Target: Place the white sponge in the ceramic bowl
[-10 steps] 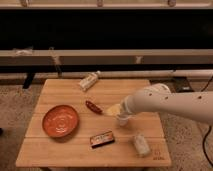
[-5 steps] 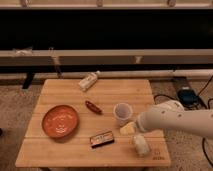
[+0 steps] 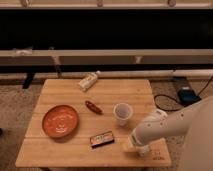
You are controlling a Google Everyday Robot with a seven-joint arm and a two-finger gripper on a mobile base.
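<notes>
The ceramic bowl (image 3: 60, 121) is orange-brown and shallow and sits on the left part of the wooden table (image 3: 65, 155). My gripper (image 3: 131, 146) is low over the table's front right area, at the end of the white arm (image 3: 170, 127) that comes in from the right. It is on the spot where the white sponge lay in the earlier frames. The sponge is now partly hidden beneath the gripper and arm. The bowl is well to the left of the gripper.
A white cup (image 3: 122, 112) stands just behind the gripper. A small dark box (image 3: 102, 138) lies to its left, a reddish-brown item (image 3: 93, 107) near the table's middle, and a pale bottle (image 3: 88, 80) on its side at the back. The table's front edge is close to the gripper.
The arm has swung from beside the cup toward the front right of the table and come down over the white sponge, which now only partly shows.
</notes>
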